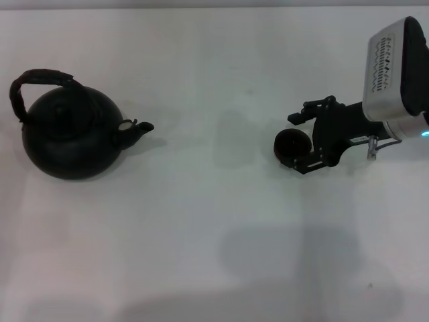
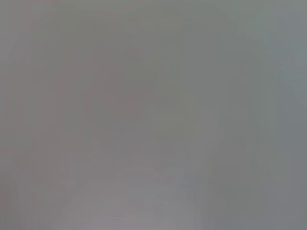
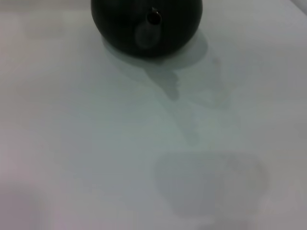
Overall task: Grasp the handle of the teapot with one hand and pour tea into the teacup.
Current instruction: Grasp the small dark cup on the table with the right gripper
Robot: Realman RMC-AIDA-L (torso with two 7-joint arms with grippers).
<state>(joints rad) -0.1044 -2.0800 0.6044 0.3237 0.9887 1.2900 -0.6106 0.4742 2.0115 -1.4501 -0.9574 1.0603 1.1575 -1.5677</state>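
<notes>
The large black teapot (image 1: 72,137) stands at the table's left, its spout (image 1: 141,127) pointing right and its wrapped hoop handle (image 1: 40,79) arching over the top. The right wrist view shows the pot's round body (image 3: 120,24) spout-on. The tiny black teacup (image 1: 291,143) sits at the right, between the fingers of my right gripper (image 1: 295,142), which is open. The gripper reaches in from the right edge, far from the teapot. My left gripper is out of view, and the left wrist view shows only blank grey.
A white tabletop (image 1: 201,221) stretches between the teapot and the cup, marked only by soft shadows (image 1: 295,251). The silver wrist housing (image 1: 395,67) of the right arm hangs over the far right.
</notes>
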